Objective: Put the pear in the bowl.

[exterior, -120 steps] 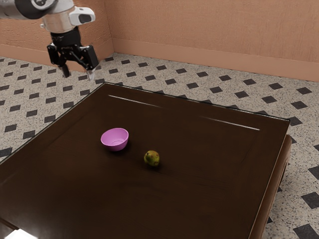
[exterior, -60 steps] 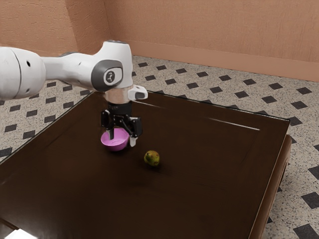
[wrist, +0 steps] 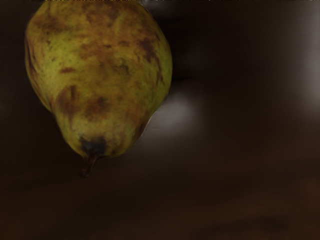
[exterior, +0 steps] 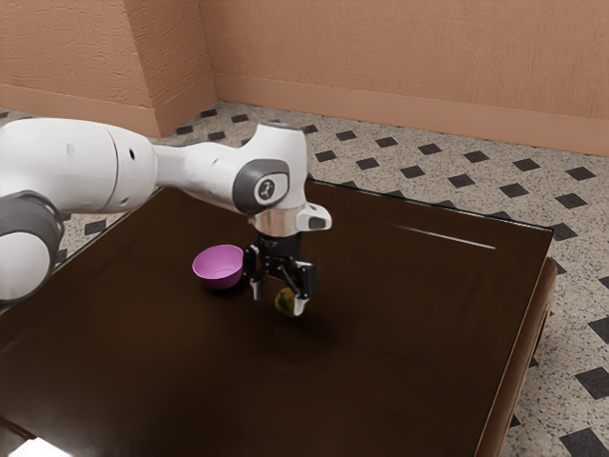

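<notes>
At mid-frame, the black claw (exterior: 278, 303) stands open over the brown-mottled pear (exterior: 284, 303), gripping nothing; left of it sits a smooth pink bowl (exterior: 219, 268). The dark, glossy tabletop (exterior: 190, 381) meets speckled, diamond-patterned flooring (exterior: 390, 160) and salmon walls (exterior: 400, 57).

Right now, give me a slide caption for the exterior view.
A Franka arm, jaws open at a pear on a dark table, pink bowl nearby.

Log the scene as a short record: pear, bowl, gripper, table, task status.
pear: yellow-green with brown patches, stem visible, on the table, outside the bowl
bowl: pink, upright, empty
gripper: open, fingers down, low at the pear
table: dark brown, glossy
task status: pear not yet in the bowl
</notes>
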Available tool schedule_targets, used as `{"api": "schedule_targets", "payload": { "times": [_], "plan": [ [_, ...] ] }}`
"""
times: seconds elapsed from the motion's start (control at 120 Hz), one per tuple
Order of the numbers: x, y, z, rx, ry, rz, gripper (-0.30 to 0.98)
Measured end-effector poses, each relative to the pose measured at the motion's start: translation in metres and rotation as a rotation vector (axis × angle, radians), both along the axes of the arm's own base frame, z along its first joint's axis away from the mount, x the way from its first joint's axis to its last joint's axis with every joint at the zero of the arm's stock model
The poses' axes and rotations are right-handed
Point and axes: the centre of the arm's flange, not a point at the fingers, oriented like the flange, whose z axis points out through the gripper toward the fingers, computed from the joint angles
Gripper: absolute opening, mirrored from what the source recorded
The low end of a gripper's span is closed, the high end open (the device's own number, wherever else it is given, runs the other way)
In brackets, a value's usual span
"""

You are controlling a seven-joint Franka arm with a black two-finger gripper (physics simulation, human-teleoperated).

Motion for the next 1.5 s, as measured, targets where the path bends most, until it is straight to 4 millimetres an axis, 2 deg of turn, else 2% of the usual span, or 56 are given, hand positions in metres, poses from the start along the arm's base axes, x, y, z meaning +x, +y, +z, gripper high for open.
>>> {"api": "schedule_targets", "payload": {
  "times": [0.208,0.442,0.633,0.775,0.925,1.058,1.325,1.5],
  "plan": [
    [0.012,-0.001,-0.029,-0.005,0.024,-0.030,0.69],
    [0.032,0.012,-0.032,-0.012,0.008,-0.033,0.69],
    [0.041,0.013,-0.056,-0.020,0.028,-0.043,0.69],
    [0.043,0.012,-0.061,-0.023,0.030,-0.050,0.69],
    [0.056,0.018,-0.058,-0.028,0.007,-0.046,0.69],
    [0.058,0.021,-0.066,-0.030,0.015,-0.046,0.69],
    [0.060,0.022,-0.064,-0.033,0.014,-0.049,0.43],
    [0.061,0.022,-0.060,-0.030,0.010,-0.053,0.33]
  ]
}}
